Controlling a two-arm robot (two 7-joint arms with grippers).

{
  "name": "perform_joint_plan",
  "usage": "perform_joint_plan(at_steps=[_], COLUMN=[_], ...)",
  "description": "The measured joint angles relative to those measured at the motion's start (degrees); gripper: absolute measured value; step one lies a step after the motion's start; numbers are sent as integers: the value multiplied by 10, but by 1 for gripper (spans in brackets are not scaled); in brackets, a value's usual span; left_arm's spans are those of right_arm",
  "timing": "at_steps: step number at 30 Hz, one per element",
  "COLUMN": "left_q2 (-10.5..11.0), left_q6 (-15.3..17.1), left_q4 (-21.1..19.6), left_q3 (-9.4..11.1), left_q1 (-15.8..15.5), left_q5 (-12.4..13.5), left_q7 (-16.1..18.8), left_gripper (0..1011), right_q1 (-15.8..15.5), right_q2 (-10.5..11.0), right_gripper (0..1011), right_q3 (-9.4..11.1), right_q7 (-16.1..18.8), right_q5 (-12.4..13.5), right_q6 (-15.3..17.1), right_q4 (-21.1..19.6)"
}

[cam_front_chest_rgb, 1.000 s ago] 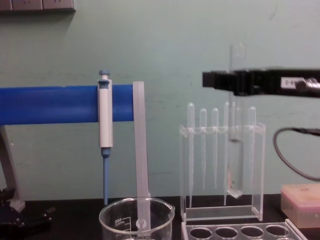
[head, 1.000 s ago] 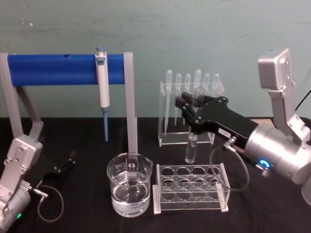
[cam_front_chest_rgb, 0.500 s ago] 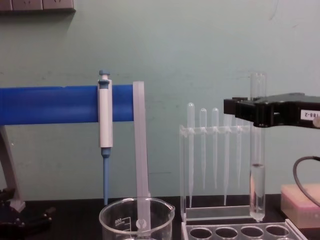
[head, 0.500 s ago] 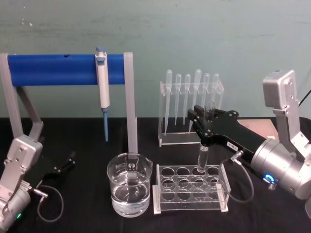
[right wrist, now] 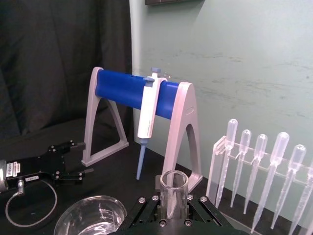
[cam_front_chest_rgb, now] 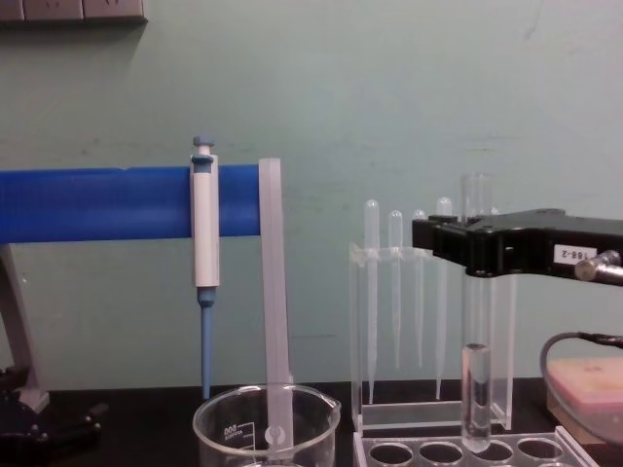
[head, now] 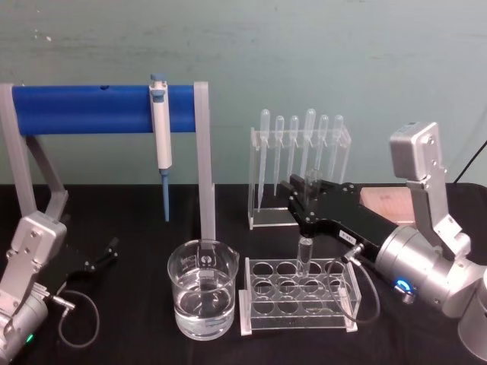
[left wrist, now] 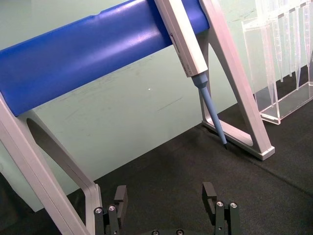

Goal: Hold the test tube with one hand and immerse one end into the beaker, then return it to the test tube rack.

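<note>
White sticker reading roughly "168-2" on the side of the right claw [cam_front_chest_rgb: 477, 255] in the chest view, faint white graduation print on the beaker [cam_front_chest_rgb: 267, 426], its digits too small to make out

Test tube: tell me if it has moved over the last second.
Yes. The test tube, gripped by the right tool, has come down beside the pipette stand; its bottom is now just above the tube rack.

Open table between beaker [head: 202, 298] and left gripper [head: 103, 255].
</note>
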Motion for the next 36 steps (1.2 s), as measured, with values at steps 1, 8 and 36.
perform_joint_plan(at_steps=[1,8,36], left_q2=[0,0,0], left_q6=[0,0,0], left_q4=[0,0,0], left_q3=[0,0,0], left_q1=[0,0,0], left_q5=[0,0,0], left_q7=[0,0,0], left_gripper=[1000,1000,1000], right_q1=[1,4,0], right_q2=[-2,-16,-40], right_gripper=[150,151,151], right_q3=[-1,-6,-12], right_q7=[0,3,9], right_q5=[0,-5,-18], right_q6=[-1,-7,-22], right_q4=[2,15,53])
